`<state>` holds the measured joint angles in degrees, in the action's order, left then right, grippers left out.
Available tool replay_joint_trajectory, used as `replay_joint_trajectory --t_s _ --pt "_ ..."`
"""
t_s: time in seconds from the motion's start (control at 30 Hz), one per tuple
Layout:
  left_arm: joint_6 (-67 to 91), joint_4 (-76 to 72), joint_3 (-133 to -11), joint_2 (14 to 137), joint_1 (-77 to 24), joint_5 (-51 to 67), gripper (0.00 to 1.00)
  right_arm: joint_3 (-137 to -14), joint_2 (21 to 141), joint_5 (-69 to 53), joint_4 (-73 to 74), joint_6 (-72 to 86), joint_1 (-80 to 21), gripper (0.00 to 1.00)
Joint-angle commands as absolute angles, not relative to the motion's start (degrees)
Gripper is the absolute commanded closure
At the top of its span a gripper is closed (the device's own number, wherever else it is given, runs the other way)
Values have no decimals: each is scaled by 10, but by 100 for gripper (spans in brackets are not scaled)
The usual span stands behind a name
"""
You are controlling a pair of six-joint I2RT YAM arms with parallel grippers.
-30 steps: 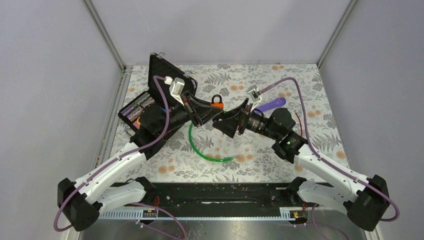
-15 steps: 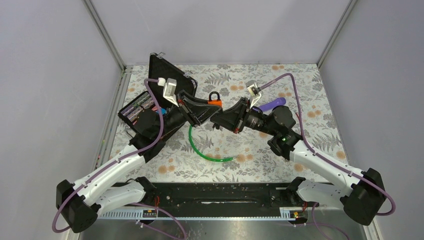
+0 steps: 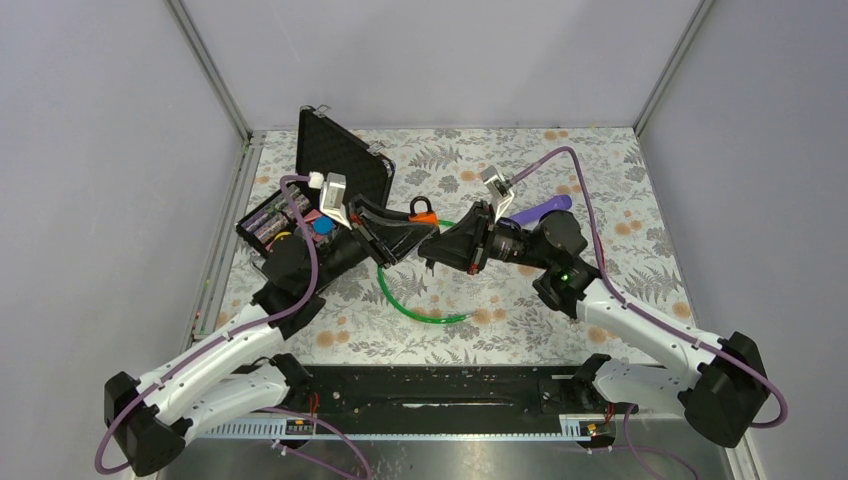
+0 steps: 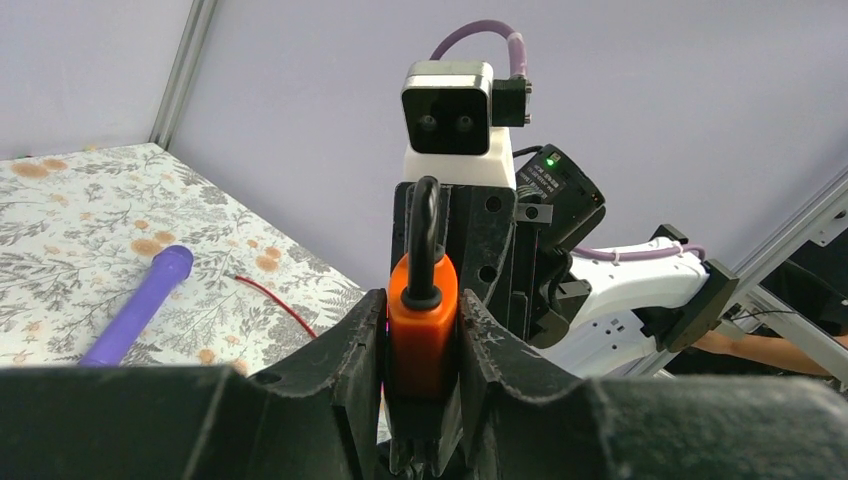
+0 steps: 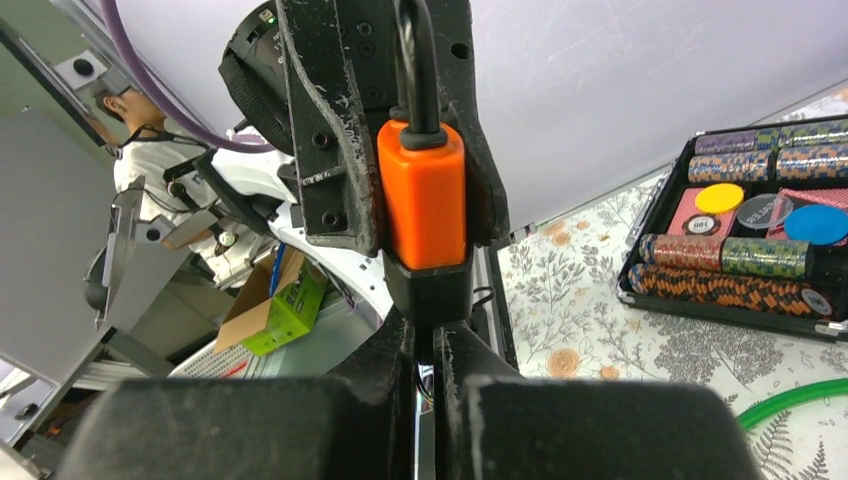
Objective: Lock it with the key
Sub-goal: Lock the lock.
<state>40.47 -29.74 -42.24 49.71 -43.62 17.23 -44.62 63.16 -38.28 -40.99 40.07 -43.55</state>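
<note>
Top view, L to R: open black case (image 3: 340, 165) w/ poker chips (image 3: 272, 220) sits at table's left edge, lid up. L gripper (image 3: 408, 228) is just right of it, off the table, jaws clamped on both sides of orange padlock (image 3: 422, 211), shackle sticking out past the fingers. Green tube (image 3: 395, 298) loops on the cloth below both grippers. R gripper (image 3: 436, 244) meets the padlock from the right. R wrist view: its fingers (image 5: 390, 360) are nearly closed, thin slit, right under the lock's black base; can't tell if a key's in there. Purple stick (image 3: 545, 208) & red wire (image 4: 275, 300) lie further right, well apart from lock. Table (image 3: 600, 180) has floral cloth; grey walls (image 3: 440, 60), metal posts at back corners.
</note>
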Motion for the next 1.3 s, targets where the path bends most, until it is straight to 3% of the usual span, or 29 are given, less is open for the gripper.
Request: replay_joint_trajectory --t_s 0.0,0.23,0.53,0.8,0.9,1.07,1.17,1.27 --pt "349 -440 -429 457 -420 46 100 -425 628 -493 -387 409 -435 100" --pt "348 -442 -427 445 -420 31 100 -415 631 -584 -396 437 -437 100" --pt "324 -361 -475 465 -416 140 100 -416 600 -600 -329 419 -436 100" --pt "347 -294 -522 471 -400 214 100 -420 604 -641 -514 588 -438 100" --pt "368 -284 -515 467 -401 151 100 -442 595 -596 -422 528 -440 100" --pt "372 -252 -512 468 -400 30 100 -512 581 -413 -109 299 -470 100" --pt "365 -227 -531 488 -399 -13 100 -519 588 -357 -86 280 -471 100" --pt "354 -223 -551 506 -389 11 100 -524 603 -374 -81 266 -471 100"
